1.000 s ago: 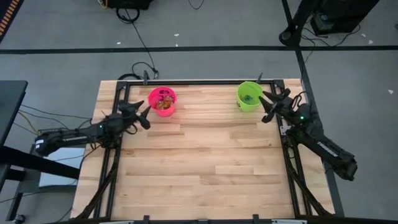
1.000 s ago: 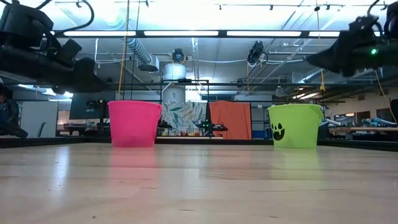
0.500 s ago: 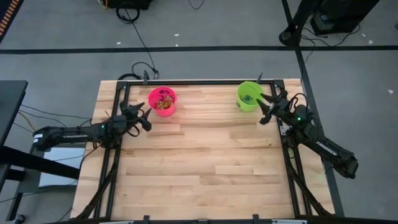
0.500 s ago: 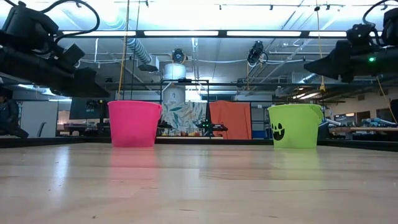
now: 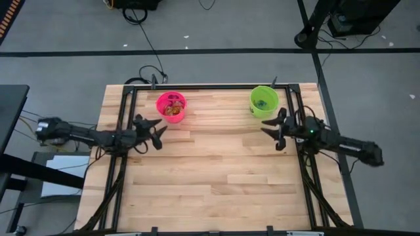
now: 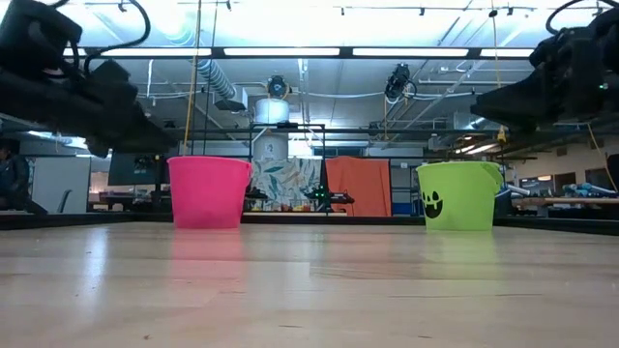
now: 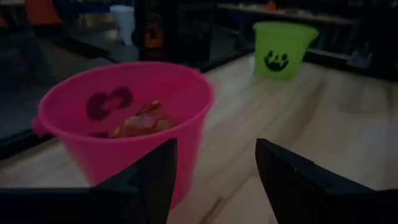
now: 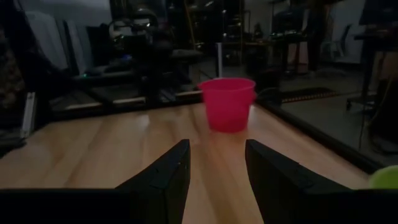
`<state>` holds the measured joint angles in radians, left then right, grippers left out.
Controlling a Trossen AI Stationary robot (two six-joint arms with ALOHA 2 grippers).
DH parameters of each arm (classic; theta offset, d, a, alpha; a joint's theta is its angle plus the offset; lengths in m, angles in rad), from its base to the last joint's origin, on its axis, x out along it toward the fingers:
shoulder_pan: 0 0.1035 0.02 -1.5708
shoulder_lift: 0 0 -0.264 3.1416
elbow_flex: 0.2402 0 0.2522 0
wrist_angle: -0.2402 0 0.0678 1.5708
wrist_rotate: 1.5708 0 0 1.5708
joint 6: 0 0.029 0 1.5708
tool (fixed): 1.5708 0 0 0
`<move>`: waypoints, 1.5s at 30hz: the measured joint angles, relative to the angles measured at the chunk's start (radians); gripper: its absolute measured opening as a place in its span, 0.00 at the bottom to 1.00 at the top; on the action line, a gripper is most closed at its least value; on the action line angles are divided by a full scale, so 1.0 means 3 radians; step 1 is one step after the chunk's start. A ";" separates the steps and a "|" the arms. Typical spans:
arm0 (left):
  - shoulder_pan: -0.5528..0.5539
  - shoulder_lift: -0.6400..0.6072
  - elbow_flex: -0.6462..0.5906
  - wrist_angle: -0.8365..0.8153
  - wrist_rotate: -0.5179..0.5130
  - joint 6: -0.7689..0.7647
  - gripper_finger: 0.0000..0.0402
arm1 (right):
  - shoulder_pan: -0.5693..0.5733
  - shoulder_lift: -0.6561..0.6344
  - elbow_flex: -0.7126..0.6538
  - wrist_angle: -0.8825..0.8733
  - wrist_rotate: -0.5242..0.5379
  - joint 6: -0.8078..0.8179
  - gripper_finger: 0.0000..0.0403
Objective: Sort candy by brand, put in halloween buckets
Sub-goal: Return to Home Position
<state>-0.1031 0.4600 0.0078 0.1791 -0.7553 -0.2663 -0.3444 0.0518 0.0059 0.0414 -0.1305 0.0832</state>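
The pink bucket [image 5: 171, 106] stands on its base near the table's far edge, with orange-red candy packets [image 7: 140, 121] lying inside it. The lime green bucket [image 5: 264, 101] stands to its right and holds dark teal pieces [image 5: 262, 103]. I see no candy on the table top. My left gripper [image 5: 157, 131] hovers open just near-left of the pink bucket [image 7: 124, 118], pointing toward it. My right gripper [image 5: 272, 133] hovers open near the green bucket's near side, pointing toward the table's left, with the pink bucket [image 8: 227, 102] straight ahead of it.
The black metal frame [image 5: 210, 86] runs along the table's far edge and down both sides under the arms. Bare wooden table top [image 5: 210, 177] spreads across the middle and near half. In the low view both arms [image 6: 87, 97] [image 6: 542, 87] hang above the table, clear of the buckets.
My right gripper has drawn back from beside the green bucket toward the table's near edge and turned to point toward the table's left. My left gripper has shifted a little toward the near edge, away from the pink bucket, as its arm swung level. Both stayed open.
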 joint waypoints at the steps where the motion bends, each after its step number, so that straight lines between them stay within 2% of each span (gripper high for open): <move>1: -0.0105 0.0115 0.0000 0.0152 -0.0101 -0.0006 0.55 | 0.0144 0.0018 0.0000 -0.0004 0.0118 -0.0009 0.41; 7: -0.0523 0.0932 0.0000 0.0796 -0.0485 0.0151 0.55 | 0.0785 0.0127 0.0000 -0.0022 0.0823 -0.0233 0.41; 13: -0.0688 0.1466 -0.0001 0.1161 -0.0500 0.0091 0.55 | 0.0951 0.0127 0.0000 -0.0011 0.0893 -0.0277 0.41; 16: -0.0826 0.1539 -0.0001 0.1303 -0.0681 0.0236 0.55 | 0.0953 0.0127 0.0000 0.0004 0.0904 -0.0279 0.41; 21: -0.1194 0.1460 -0.0003 0.1480 -0.1315 0.0593 0.55 | 0.0952 0.0125 0.0000 0.0048 0.0998 -0.0258 0.41; 30: -0.1652 0.1386 -0.0003 0.1130 -0.1341 0.0360 0.55 | 0.0952 0.0125 0.0000 0.0058 0.1018 -0.0200 0.41; 34: -0.1756 0.1273 -0.0003 0.1157 -0.1155 0.0407 0.55 | 0.0952 0.0124 0.0000 0.0058 0.1017 -0.0166 0.41; 40: -0.1750 0.0852 -0.0003 0.1243 -0.0254 0.0517 0.55 | 0.0952 0.0124 0.0000 0.0143 0.1015 -0.0166 0.41; 45: -0.1749 0.0599 -0.0003 0.1204 0.0164 0.0608 0.55 | 0.0952 0.0124 0.0000 0.0177 0.0972 -0.0164 0.41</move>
<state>-0.6277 0.6397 0.0071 0.5404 -0.7062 -0.0840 -0.0589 0.0891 0.0059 0.0944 0.1611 0.0341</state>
